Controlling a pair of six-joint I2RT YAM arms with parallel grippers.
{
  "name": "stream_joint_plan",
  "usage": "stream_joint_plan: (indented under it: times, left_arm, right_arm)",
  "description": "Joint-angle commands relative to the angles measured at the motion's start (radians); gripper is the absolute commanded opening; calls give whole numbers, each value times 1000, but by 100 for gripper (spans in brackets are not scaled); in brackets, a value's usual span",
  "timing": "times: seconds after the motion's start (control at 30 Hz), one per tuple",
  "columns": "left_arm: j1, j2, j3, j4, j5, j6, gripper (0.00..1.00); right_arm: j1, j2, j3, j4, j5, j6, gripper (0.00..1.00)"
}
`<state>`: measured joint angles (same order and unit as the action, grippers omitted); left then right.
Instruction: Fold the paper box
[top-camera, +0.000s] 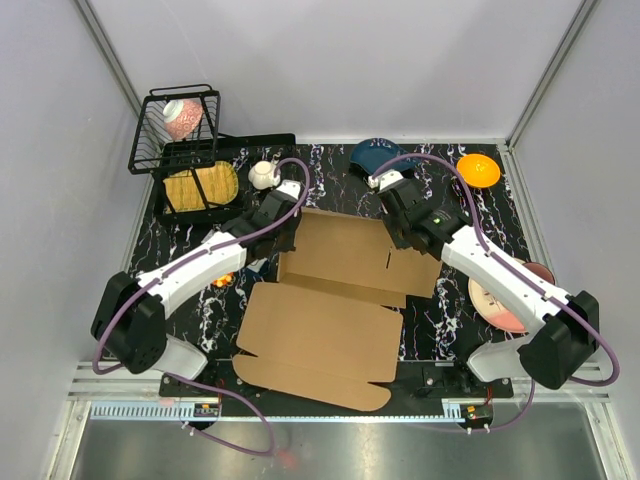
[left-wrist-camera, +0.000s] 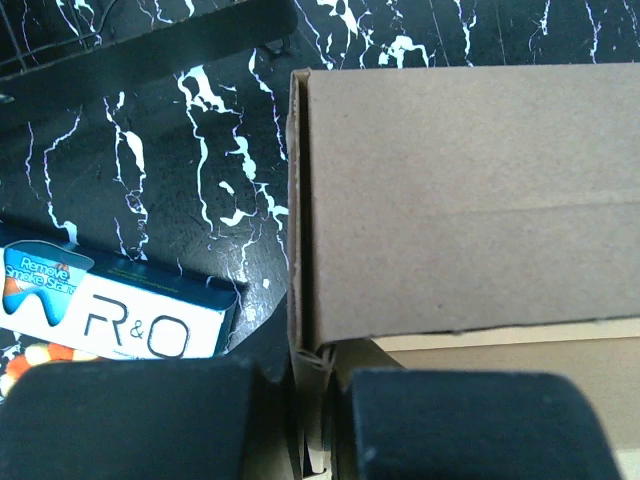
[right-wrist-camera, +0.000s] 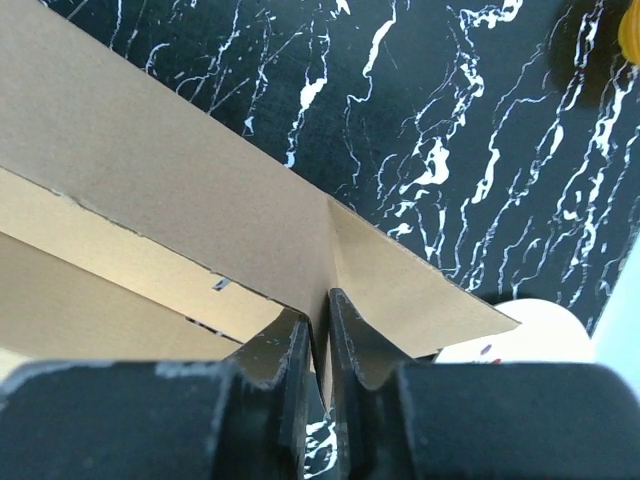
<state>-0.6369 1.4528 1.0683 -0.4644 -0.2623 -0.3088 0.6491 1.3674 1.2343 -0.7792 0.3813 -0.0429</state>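
Note:
The paper box (top-camera: 320, 340) is a plain brown cardboard sheet in the middle of the mat. Its near half lies flat and its far panel (top-camera: 350, 245) is folded up and over. My left gripper (top-camera: 287, 215) is at the box's far left corner. In the left wrist view it (left-wrist-camera: 318, 420) is shut on a folded cardboard edge (left-wrist-camera: 300, 250). My right gripper (top-camera: 400, 225) is at the far right corner. In the right wrist view it (right-wrist-camera: 322, 345) pinches a thin upright cardboard wall (right-wrist-camera: 180, 190) between nearly touching fingertips (right-wrist-camera: 295, 350).
A black wire basket (top-camera: 175, 130) and a yellow item (top-camera: 200, 185) stand at the back left, with a white cup (top-camera: 264, 175) beside them. A blue bowl (top-camera: 375, 152) and an orange disc (top-camera: 478, 169) sit behind. A pink plate (top-camera: 500, 300) lies right. A printed carton (left-wrist-camera: 120, 320) lies left.

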Motion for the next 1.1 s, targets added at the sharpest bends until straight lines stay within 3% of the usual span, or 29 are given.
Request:
stream_joint_plan:
  times: [0.0,0.47,0.67,0.77,0.83,0.93,1.07]
  left_arm:
    - [-23,-81,-66,119,2,-64,0]
    - [-73,-221,-271,377,-43,-251,0]
    - [-87,-227,-284,389,-66,-260,0]
    - [-87,-223,-286,389,-80,-257,0]
    - [-87,-220,-284,385,-98,-253,0]
    - [-86,-210,-277,369,-144,-256,0]
    - [-81,-187,-269,359,-181,-268,0]
  right_arm:
    - [4,-2,21,52,-18,171,15]
    - [4,-80,-173,254,18,747,4]
    - [4,-87,-251,325,-47,897,8]
    - [4,-93,-253,336,-74,870,26]
    - [4,-109,-242,304,-53,803,51]
    - [4,-177,-217,216,13,724,72]
    - [3,-337,-216,124,74,670,78]
